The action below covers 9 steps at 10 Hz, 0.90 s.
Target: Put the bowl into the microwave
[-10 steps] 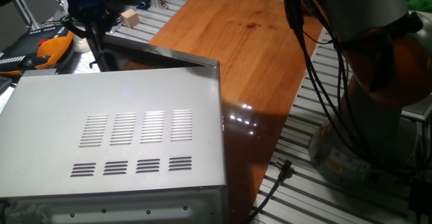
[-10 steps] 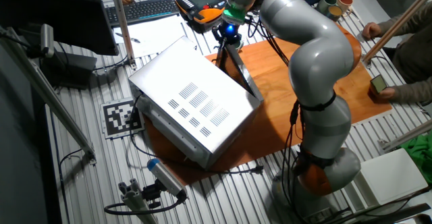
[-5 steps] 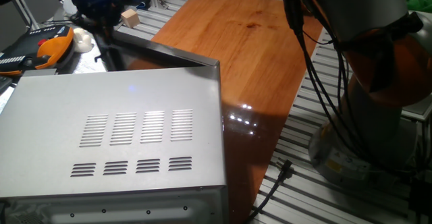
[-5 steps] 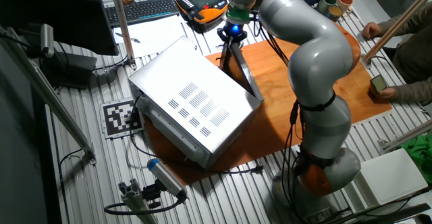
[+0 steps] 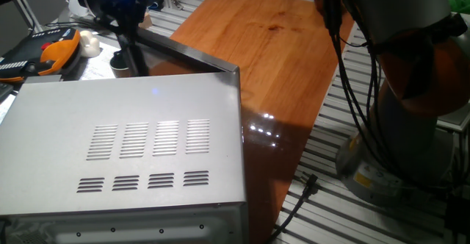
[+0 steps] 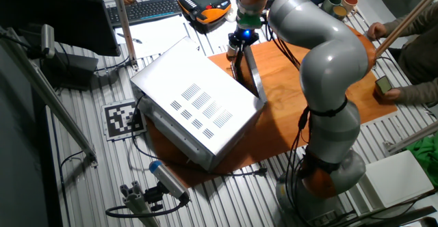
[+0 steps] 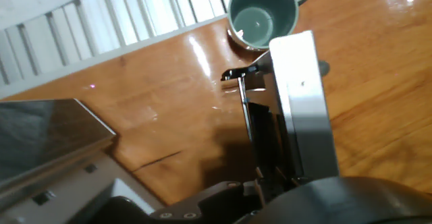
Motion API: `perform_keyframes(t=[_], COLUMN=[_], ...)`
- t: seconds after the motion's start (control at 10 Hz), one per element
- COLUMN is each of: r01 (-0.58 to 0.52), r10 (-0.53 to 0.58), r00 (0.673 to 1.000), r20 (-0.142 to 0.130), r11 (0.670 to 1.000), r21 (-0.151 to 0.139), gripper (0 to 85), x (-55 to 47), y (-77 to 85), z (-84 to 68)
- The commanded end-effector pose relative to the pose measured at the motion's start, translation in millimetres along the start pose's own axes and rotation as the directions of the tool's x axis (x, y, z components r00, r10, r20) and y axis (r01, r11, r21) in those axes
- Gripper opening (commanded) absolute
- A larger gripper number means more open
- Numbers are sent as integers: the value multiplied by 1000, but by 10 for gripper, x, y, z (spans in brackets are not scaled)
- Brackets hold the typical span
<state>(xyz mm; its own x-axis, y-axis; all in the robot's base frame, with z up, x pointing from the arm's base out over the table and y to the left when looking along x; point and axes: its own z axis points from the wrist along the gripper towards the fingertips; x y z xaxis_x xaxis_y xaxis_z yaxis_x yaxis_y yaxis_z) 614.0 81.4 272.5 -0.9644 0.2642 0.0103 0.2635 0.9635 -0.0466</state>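
The microwave (image 5: 125,152) fills the near left of one fixed view, with vent slots in its top and its dark-framed door (image 5: 187,56) swung open. The other fixed view shows the microwave (image 6: 195,104) with the door (image 6: 252,73) standing out from its front. My gripper (image 5: 132,49), a blue light above it, reaches down at the door's free end (image 6: 237,49). The bowl (image 5: 120,67) stands on the wood just beyond that end. From the hand view the bowl (image 7: 262,13) sits upright and empty, apart from my hand. A silver slab (image 7: 300,102) with a latch hook hides my fingers.
A white rounded lump (image 5: 89,44) and an orange-black pendant (image 5: 55,53) lie at the far left. The wooden tabletop (image 5: 272,45) stretches right of the microwave. The arm's grey body (image 6: 321,63) and its cables (image 5: 345,90) stand at the right, a power cord (image 5: 297,200) near the front.
My gripper has moved to the right, and the door has swung wider open with it. The bowl, hidden behind the hand before, now shows in one fixed view.
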Motion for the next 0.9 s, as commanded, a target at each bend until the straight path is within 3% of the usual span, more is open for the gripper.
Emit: perform_keyframes(t=[0.0,0.2,0.5,0.6,0.7,0.8], r01=[23,90,129,128,99,89], r10=[-23,-93,-133,-131,-100,-89], r00=[1000,995,990,991,995,996], r20=[14,47,49,34,14,10], r11=[1000,993,988,989,995,996], r21=[21,72,87,67,19,22], gripper=[170,170,170,170,0,0], x=[17,61,105,106,81,34], y=[-35,-131,-203,-192,-122,-34], z=[7,48,68,65,56,33])
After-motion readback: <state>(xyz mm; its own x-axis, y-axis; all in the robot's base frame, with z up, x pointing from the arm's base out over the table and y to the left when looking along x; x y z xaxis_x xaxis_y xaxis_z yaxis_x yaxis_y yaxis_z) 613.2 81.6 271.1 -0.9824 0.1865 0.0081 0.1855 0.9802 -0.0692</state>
